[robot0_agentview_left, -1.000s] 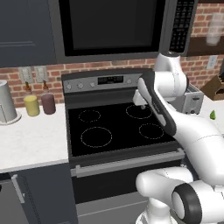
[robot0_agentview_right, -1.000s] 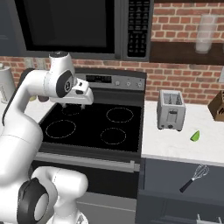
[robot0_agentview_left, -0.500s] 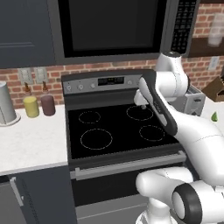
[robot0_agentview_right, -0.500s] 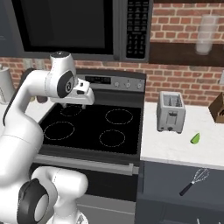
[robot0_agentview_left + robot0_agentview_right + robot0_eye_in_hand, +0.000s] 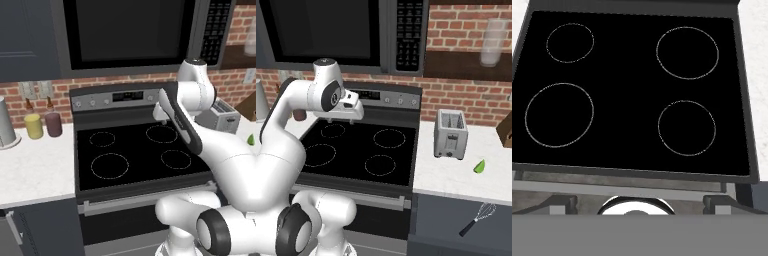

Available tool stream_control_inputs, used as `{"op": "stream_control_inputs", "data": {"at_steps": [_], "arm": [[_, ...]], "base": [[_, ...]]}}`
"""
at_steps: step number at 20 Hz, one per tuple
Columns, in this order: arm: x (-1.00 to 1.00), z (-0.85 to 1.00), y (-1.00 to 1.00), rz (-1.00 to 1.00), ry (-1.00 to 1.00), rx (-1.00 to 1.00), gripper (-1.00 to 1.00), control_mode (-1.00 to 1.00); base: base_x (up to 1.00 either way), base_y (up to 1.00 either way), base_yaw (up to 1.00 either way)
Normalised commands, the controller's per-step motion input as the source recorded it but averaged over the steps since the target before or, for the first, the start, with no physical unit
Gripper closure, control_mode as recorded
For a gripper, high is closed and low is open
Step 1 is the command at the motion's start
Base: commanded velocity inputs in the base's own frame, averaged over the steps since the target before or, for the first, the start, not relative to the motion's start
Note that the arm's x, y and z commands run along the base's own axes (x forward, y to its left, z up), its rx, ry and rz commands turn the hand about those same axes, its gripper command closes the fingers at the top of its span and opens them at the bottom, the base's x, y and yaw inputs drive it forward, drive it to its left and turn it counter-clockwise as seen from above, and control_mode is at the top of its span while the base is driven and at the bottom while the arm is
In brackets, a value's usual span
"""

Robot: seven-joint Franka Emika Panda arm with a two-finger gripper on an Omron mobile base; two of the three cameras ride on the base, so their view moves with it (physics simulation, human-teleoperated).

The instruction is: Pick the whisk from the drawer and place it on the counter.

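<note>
The whisk (image 5: pixel 476 219), wire head and black handle, lies in the open slate-grey drawer (image 5: pixel 438 215) at the lower right of the right base view. The white counter (image 5: pixel 456 175) runs just above the drawer; another stretch of counter (image 5: pixel 35 165) lies left of the stove. My gripper (image 5: pixel 341 119) hangs at the front edge of the black stovetop (image 5: pixel 356 150), far left of the whisk and well above it. In the hand view my gripper (image 5: pixel 641 205) looks down on the stovetop (image 5: pixel 632 90), fingers spread wide and holding nothing. The hand (image 5: pixel 161 111) is short of the burners.
A steel toaster (image 5: pixel 450 134) and a small green item (image 5: pixel 479 166) sit on the counter above the drawer. Yellow and dark red jars (image 5: pixel 43 125) and a grey canister (image 5: pixel 5 130) stand on the left counter. A microwave (image 5: pixel 341 30) hangs over the stove.
The whole picture has slid slightly downward in both base views, so the camera has moved a little. My gripper keeps its place at the front edge of the stovetop, still open.
</note>
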Motion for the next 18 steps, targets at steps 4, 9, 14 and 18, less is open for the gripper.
{"op": "stream_control_inputs", "data": {"at_steps": [4, 9, 14, 18], "arm": [[0.00, 0.00, 0.00, 0.00, 0.00, 0.00, -1.00, 1.00], [0.00, 0.00, 0.00, 0.00, 0.00, 0.00, -1.00, 1.00], [0.00, 0.00, 0.00, 0.00, 0.00, 0.00, -1.00, 1.00], [0.00, 0.00, 0.00, 0.00, 0.00, 0.00, -1.00, 1.00]], "base": [[0.12, -0.34, 0.05], [0.00, -0.03, 0.01], [0.00, 0.00, 0.00], [0.00, 0.00, 0.00]]}}
